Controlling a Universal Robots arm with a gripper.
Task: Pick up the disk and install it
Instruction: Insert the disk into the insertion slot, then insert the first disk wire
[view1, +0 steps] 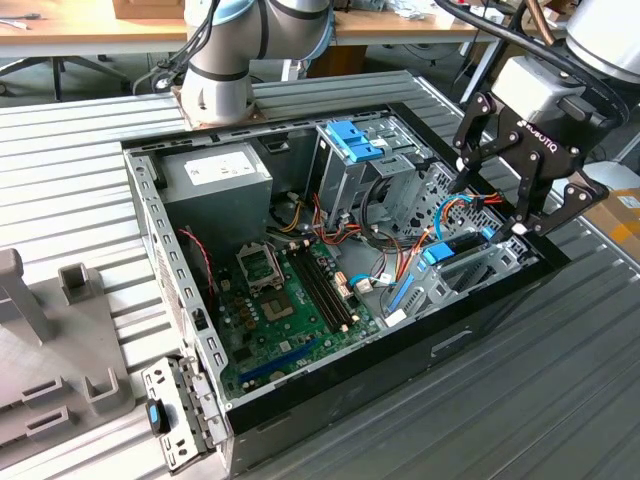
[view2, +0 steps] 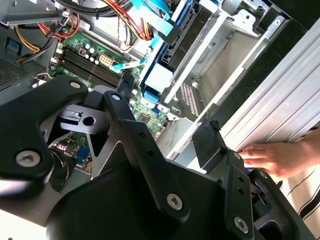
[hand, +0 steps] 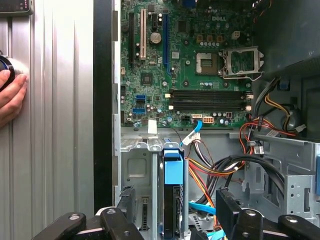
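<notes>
The claw (view1: 490, 208) hangs over the open case (view1: 450, 335), fingers apart, gripping nothing. In the first wrist view the disk (hand: 172, 200) stands on edge in its bay (hand: 134, 170) between the fingers, touching neither. A hand (hand: 11, 95) rests on the worktop (hand: 55, 125) beside the case.

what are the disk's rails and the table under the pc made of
The disk has bright blue rails with a smooth, evenly coloured, slightly glossy surface, so they are probably moulded plastic. The table is pale grey with long parallel ribs and a dull metallic sheen. It looks like extruded aluminium slats, though painted steel is possible.
</notes>
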